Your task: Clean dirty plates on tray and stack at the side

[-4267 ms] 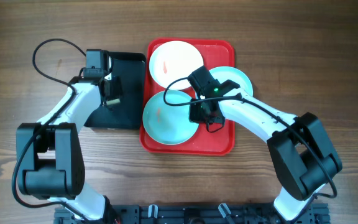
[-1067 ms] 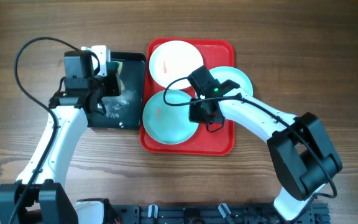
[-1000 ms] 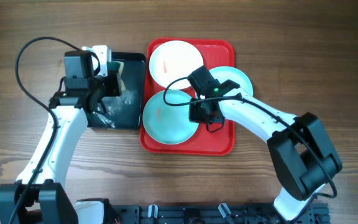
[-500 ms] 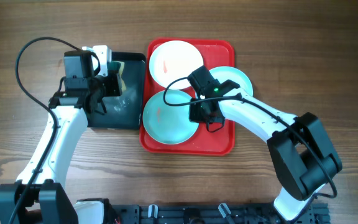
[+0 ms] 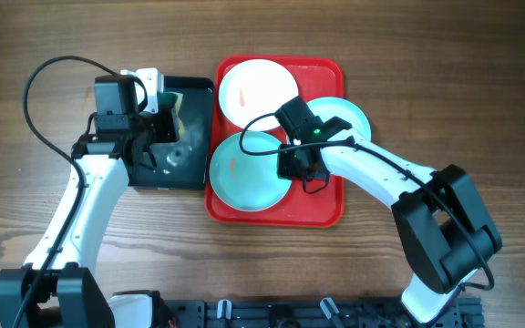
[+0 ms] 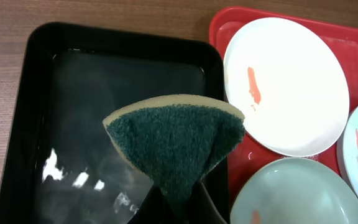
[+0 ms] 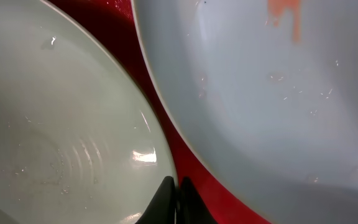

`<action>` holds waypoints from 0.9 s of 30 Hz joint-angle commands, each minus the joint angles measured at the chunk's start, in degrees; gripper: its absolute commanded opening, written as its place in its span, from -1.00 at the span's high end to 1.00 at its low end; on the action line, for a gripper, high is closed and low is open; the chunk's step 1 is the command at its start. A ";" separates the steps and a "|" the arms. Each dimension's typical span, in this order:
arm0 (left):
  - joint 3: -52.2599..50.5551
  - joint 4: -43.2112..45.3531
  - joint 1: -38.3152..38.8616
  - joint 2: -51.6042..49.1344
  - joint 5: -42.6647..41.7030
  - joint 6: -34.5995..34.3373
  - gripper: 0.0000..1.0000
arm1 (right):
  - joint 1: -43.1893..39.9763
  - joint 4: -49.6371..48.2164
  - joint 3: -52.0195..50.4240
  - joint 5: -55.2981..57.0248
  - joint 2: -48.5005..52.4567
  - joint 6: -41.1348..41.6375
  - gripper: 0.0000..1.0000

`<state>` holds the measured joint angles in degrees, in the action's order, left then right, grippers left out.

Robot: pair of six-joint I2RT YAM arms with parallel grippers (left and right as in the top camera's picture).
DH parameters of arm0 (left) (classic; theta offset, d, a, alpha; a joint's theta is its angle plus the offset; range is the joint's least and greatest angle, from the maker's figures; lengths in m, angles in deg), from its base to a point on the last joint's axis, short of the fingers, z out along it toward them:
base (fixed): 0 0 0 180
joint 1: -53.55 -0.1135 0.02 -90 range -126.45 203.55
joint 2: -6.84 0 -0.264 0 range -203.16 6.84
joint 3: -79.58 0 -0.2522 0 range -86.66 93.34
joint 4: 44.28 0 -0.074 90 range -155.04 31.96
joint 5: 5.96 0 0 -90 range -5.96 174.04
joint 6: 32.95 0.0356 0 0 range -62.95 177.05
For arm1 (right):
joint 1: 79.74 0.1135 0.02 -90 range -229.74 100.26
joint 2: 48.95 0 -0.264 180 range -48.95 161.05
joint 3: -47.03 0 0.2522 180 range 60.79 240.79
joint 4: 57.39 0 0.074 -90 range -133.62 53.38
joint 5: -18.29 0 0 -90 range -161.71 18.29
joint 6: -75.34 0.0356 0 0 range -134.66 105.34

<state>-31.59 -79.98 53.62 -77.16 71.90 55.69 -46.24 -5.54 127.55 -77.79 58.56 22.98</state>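
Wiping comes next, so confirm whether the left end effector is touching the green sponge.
Touching. The left wrist view shows the green sponge folded and pinched at its lower tip by the left end effector, over the black tray.

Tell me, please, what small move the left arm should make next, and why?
Probably carry the green sponge right, from over the black tray and onto the near light blue plate. The left end effector is shut on the sponge above the tray's water, that plate shows an orange smear, and the right end effector sits shut at its rim on the red tray.
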 commanded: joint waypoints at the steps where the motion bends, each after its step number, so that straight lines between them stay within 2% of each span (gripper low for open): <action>1: 0.20 -0.37 -0.20 -1.16 -1.36 -0.59 0.90 | 0.20 -0.15 -0.70 1.81 0.96 -0.55 0.91; 4: 0.20 -0.44 -0.20 -1.40 -1.36 -0.57 0.84 | 0.20 -0.35 -0.70 1.81 0.96 -0.55 0.91; 7: 0.20 -0.39 -0.20 -1.40 -1.36 -0.57 0.61 | 0.20 -0.28 -0.70 1.81 0.96 -0.57 0.91; 8: 0.20 -0.42 -0.20 -1.40 -1.36 -0.55 0.62 | 0.20 -0.28 -0.70 1.81 0.96 -0.59 0.92; 10: 0.17 -0.44 -0.20 -1.51 -1.36 -0.57 0.92 | 0.20 -0.33 -0.70 1.81 0.96 -0.57 0.91; 15: 0.15 0.70 -0.20 -1.51 -1.16 -0.33 0.92 | 0.20 -0.33 -0.70 1.79 0.96 -0.57 0.91; 20: 0.15 4.70 -0.20 -1.51 3.06 -0.33 0.92 | 0.20 -0.35 -0.70 1.79 0.96 -0.57 0.91; 27: 0.15 2.45 0.50 -2.60 4.98 -0.59 0.92 | 0.20 -0.39 -0.70 1.79 0.96 -0.55 0.91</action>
<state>-31.59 -77.68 53.75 -78.52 74.35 55.03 -46.24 -5.60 127.55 -77.64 58.56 22.96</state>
